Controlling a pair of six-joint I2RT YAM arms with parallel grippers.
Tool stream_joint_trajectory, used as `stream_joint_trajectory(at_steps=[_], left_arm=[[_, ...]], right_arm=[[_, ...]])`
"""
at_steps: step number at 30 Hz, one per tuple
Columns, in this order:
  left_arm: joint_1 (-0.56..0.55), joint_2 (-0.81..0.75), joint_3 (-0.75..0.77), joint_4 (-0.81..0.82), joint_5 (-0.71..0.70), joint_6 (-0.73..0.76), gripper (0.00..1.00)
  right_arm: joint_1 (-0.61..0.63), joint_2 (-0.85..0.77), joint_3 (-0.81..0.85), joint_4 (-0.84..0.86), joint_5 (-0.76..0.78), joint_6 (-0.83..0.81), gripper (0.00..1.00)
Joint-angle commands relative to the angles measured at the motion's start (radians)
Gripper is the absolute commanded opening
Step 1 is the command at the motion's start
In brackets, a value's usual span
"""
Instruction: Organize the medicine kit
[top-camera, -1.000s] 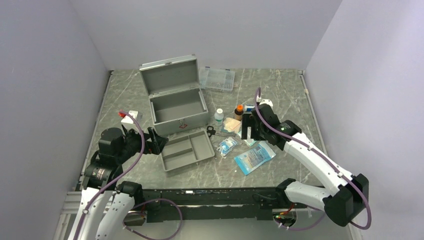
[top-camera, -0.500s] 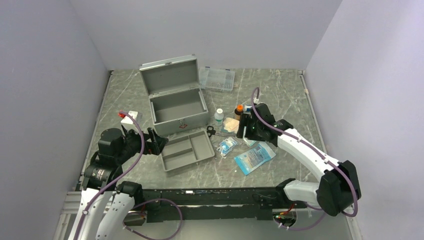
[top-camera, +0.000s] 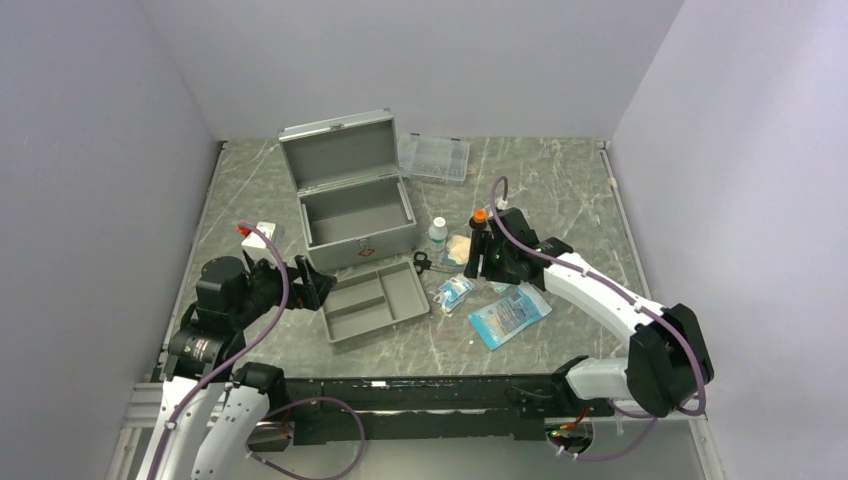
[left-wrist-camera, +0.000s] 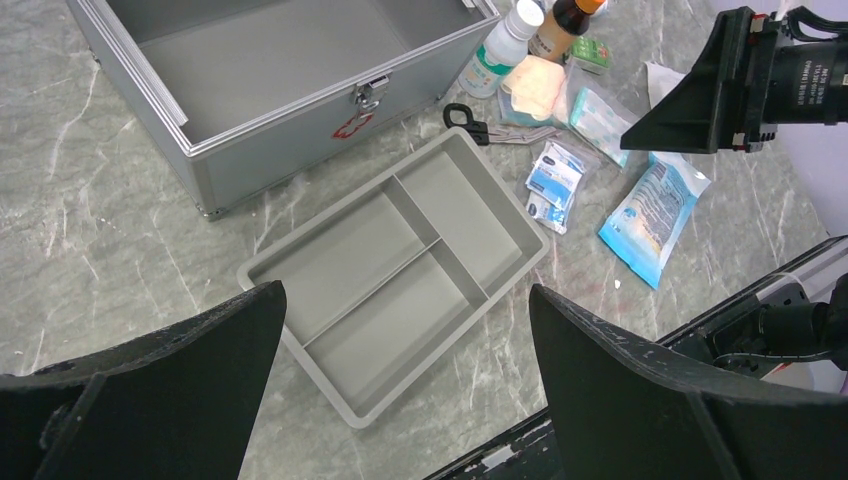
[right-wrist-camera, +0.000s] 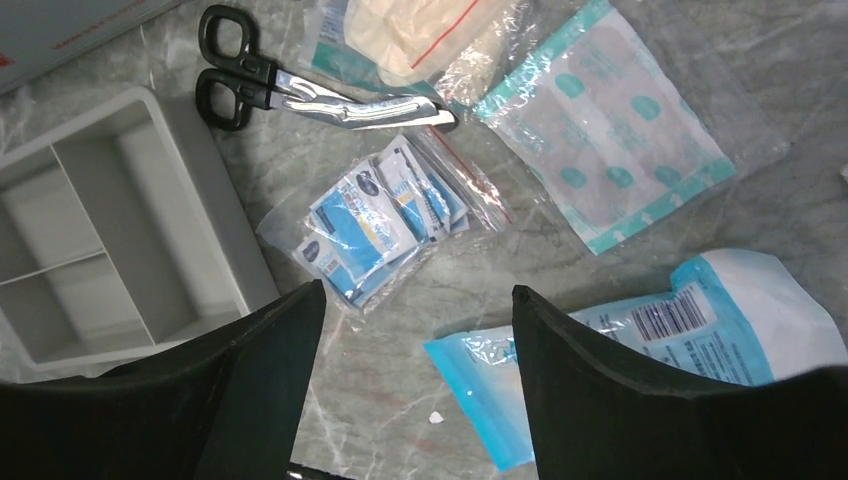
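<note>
The medicine kit is a grey metal box standing open and empty, lid tilted back; it also shows in the left wrist view. My right gripper is open and empty, hovering over the loose supplies: a clear bag of small blue packets, a blue pouch, black-handled scissors, a teal-dotted packet and a beige bandage pack. My left gripper is open and empty, held above the shallow grey divided tray.
A white bottle and a brown bottle with an orange cap stand just beyond the right gripper. A flat clear compartment case lies at the back. A small white box sits left of the kit.
My right gripper has moved down and a little left, over the loose supplies. The left arm has not moved.
</note>
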Motion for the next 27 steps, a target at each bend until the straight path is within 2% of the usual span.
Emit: stream_joint_trajectory(at_steps=[1,7,14,23,27], left_arm=[[-0.004,-0.017,0.006,0.023,0.004,-0.001,0.99],[-0.004,-0.034,0.004,0.028,0.016,-0.001,0.99],[-0.003,-0.038,0.004,0.033,0.038,0.005,0.99],[-0.006,-0.054,0.002,0.034,0.044,0.005,0.99],[-0.006,-0.058,0.002,0.032,0.040,0.006,0.99]], right_arm=[[0.004,-0.083,-0.014,-0.066,0.081,0.032,0.72],[0.002,-0.167,-0.054,-0.197,0.193,0.140,0.75],[-0.006,-0.189,-0.082,-0.190,0.221,0.298,0.74],[-0.079,-0.002,0.025,-0.096,0.214,0.247,0.72],[-0.101,0.067,0.068,-0.012,0.224,0.163,0.70]])
